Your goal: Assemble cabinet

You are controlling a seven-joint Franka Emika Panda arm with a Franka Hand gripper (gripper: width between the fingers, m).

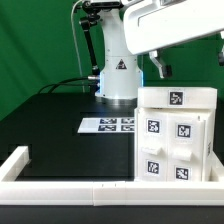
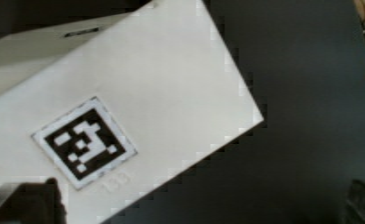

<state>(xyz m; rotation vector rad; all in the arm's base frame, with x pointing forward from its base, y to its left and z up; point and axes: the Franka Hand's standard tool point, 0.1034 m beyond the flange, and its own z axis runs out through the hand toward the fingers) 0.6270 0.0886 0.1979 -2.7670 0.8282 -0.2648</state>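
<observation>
Cabinet (image 1: 177, 135) at exterior view's lower right on black surface (image 1: 60, 125) | hand (image 1: 160, 68) just above its top, grip unclear, probably empty | descend squarely, avoid tilting shell.

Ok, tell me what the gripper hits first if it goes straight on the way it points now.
Most likely the top face of the cabinet: the gripper hangs above it pointing down, and the wrist view is filled by that white tagged surface. Depth is unclear.

Your arm reaches in from above over the table's near right, gripper (image 1: 160, 68) pointing down, finger spacing unclear.
</observation>
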